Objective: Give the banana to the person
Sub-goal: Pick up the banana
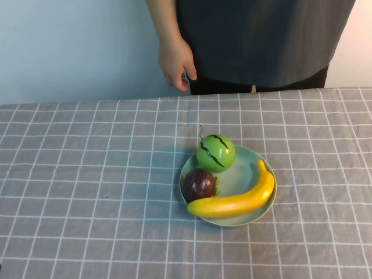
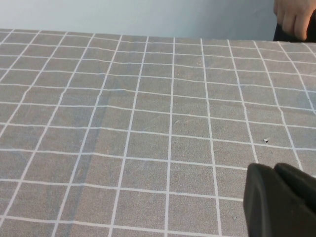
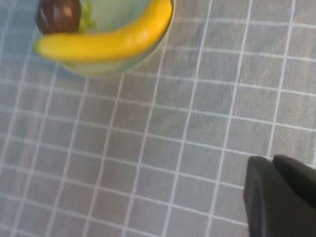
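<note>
The yellow banana (image 1: 238, 199) lies along the front rim of a pale green plate (image 1: 239, 176) right of the table's middle; it also shows in the right wrist view (image 3: 106, 40). The person (image 1: 256, 40) stands at the far edge, bare hand (image 1: 175, 63) hanging down; the hand's fingers show in the left wrist view (image 2: 295, 19). My left gripper (image 2: 274, 173) is shut and empty over bare cloth, far from the plate. My right gripper (image 3: 272, 165) is shut and empty above the cloth, on the near side of the plate. Neither arm shows in the high view.
A round green striped fruit (image 1: 215, 153) and a dark red-purple round fruit (image 1: 199, 184) share the plate with the banana. A grey checked cloth (image 1: 87, 174) covers the table. A pale wall stands behind the far edge.
</note>
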Controlling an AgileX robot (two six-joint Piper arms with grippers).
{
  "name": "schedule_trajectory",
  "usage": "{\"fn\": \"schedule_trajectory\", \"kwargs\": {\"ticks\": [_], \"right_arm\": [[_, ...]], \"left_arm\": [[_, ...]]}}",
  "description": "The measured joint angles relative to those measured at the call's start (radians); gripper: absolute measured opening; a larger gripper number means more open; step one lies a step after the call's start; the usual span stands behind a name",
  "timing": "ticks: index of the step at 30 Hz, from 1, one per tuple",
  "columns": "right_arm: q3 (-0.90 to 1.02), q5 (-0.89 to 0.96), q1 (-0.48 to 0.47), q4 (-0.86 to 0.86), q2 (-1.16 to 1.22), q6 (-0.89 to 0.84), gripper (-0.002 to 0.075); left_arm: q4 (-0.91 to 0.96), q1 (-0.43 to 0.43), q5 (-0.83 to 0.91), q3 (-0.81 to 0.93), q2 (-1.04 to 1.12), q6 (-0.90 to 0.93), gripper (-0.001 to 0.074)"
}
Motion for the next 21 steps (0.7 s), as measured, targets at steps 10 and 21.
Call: {"fn": "schedule_trajectory", "kwargs": {"ticks": [10,21], "right_arm": [[-0.217,0.023,0.239,-0.084,0.366,-0.067,-0.0006],[-0.425,-0.028,0.587,-0.177,0.728,-0.378,0.0193]], "left_arm": [[0.000,0.000,0.000,0.000,0.000,0.000,-0.0004],[0.000,0.000,0.000,0.000,0.000,0.000,-0.0004]]}}
